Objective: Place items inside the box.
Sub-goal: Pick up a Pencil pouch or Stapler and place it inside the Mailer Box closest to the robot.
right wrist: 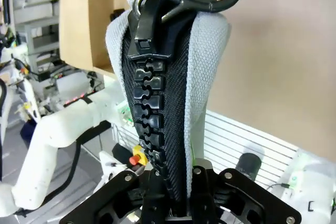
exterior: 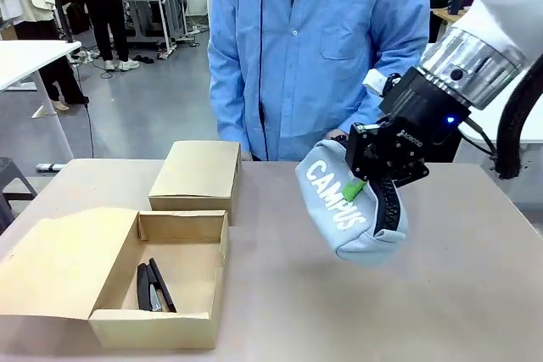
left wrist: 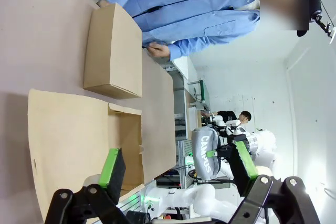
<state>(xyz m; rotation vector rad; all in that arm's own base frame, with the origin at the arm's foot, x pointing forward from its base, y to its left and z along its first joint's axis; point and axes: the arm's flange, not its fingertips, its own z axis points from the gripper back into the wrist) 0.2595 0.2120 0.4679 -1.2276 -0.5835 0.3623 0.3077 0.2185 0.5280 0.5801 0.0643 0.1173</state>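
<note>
My right gripper (exterior: 356,188) is shut on the grey "CAMPUS" pencil case (exterior: 344,209), which hangs above the table right of centre. In the right wrist view the case's black zipper (right wrist: 157,103) runs up from between the jaws of that gripper (right wrist: 170,187). The open cardboard box (exterior: 153,328) sits at the front left, flap spread to its left, with a black stapler (exterior: 153,287) lying inside. My left gripper (left wrist: 177,169) stands open with nothing between its green pads (left wrist: 112,166), looking across the box (left wrist: 73,140) toward the far-off pencil case (left wrist: 203,150).
A closed cardboard box (exterior: 197,171) stands behind the open one. A person in a blue shirt (exterior: 318,48) stands at the far edge, one hand (left wrist: 157,51) near the table. Bare tabletop (exterior: 280,311) lies between the box and the held case.
</note>
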